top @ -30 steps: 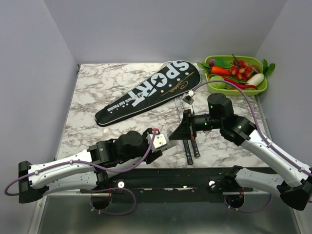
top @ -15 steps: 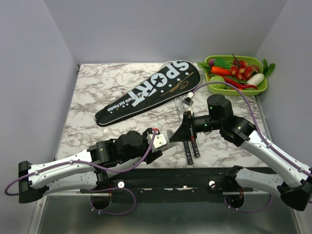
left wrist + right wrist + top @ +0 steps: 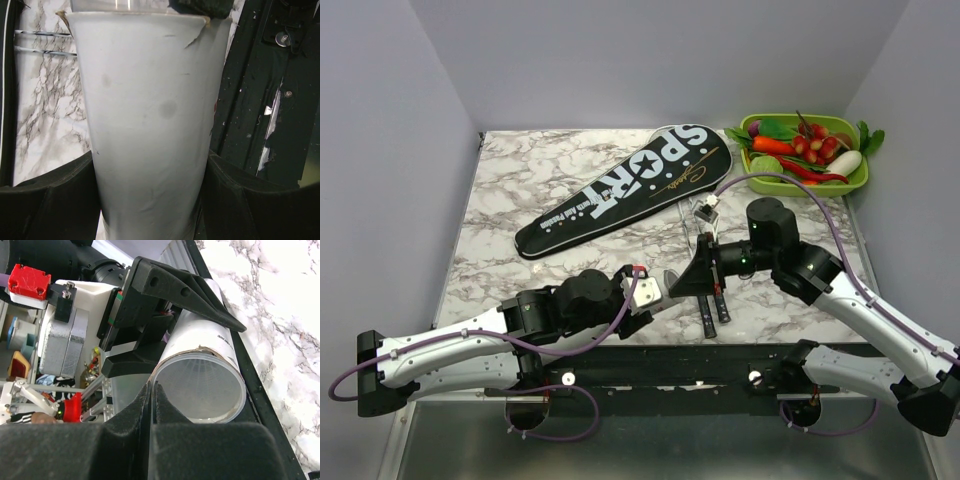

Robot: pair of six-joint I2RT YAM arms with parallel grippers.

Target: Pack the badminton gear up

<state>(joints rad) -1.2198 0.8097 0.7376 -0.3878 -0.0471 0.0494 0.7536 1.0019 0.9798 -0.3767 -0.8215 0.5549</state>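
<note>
Marble table (image 3: 520, 170): right hand (image 3: 151, 392) (apparently) pinches tube (image 3: 150, 125).

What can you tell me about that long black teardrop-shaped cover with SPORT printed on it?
The long black teardrop-shaped cover lies flat diagonally on the marble table. Its wide end points far right, near the green tray; its narrow end points near left. It looks like fabric, with white SPORT lettering, smaller white text and a gold script. Only the table and the rackets seem to touch it.

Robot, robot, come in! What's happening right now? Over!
Left gripper shut on white tube. Right gripper pinching tube's clear rim. Rackets, cover not yet packed. Right gripper sits over rackets.
</note>
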